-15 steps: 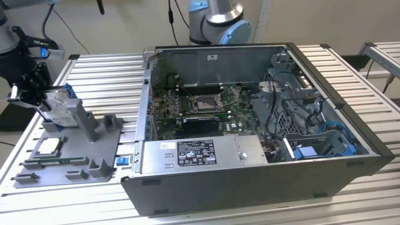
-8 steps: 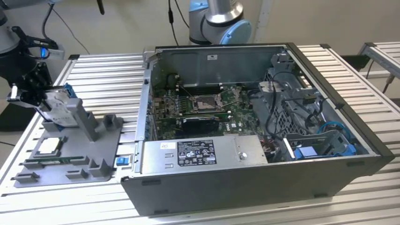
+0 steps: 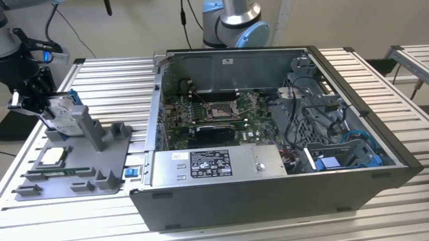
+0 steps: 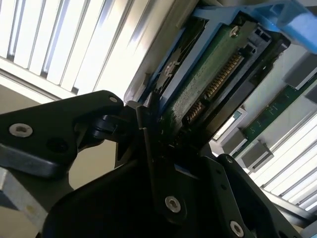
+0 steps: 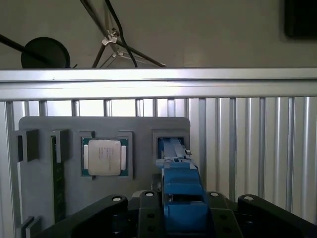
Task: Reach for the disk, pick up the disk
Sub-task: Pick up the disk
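Observation:
The disk (image 3: pixel 67 111) stands on edge at the far end of the grey tray (image 3: pixel 100 165), on the exterior view's left. Its silver face and blue bracket show beside a tall tray post. My gripper (image 3: pixel 54 116) comes down on it from above. In the first wrist view the blue bracket of the disk (image 5: pixel 181 183) sits tight between my black fingers (image 5: pixel 148 213), with its far end at the tray slot (image 5: pixel 171 144). The second wrist view shows the disk's green circuit board (image 4: pixel 213 74) with one finger (image 4: pixel 153 148) pressed against its edge. My gripper is shut on the disk.
A square silver chip (image 3: pixel 54 156) (image 5: pixel 104 157) lies in a tray pocket next to the disk's slot. A green memory stick (image 3: pixel 57 173) lies further along. An open computer case (image 3: pixel 268 125) stands close on the exterior view's right. The table (image 3: pixel 107 80) is slatted metal.

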Controlling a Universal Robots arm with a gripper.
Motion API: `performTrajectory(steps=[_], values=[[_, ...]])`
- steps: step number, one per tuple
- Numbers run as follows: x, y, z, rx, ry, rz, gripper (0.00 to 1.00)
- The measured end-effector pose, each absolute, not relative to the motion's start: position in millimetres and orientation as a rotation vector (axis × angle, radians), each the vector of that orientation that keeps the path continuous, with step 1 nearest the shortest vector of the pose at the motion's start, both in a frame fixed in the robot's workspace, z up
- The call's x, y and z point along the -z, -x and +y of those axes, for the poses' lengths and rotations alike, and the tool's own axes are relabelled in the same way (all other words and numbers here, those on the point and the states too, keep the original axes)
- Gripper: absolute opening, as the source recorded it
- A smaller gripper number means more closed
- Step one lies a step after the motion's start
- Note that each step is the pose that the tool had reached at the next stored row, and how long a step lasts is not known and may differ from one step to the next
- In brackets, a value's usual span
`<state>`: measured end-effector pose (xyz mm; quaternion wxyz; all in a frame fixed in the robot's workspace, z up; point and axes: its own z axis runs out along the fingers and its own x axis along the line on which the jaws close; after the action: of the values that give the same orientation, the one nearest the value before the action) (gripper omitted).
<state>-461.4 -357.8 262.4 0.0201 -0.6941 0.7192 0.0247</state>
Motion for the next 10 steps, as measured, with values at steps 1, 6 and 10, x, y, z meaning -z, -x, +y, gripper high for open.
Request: performTrajectory(steps=[1,6,10], values=[[-262.4,461.4,-357.7,-0.077,2.153,2.231,0.0],[-262.5,461.4,-357.6,-0.082,2.15,2.228,0.0],[-262.5,461.4,-357.6,-0.082,2.15,2.228,0.0]])
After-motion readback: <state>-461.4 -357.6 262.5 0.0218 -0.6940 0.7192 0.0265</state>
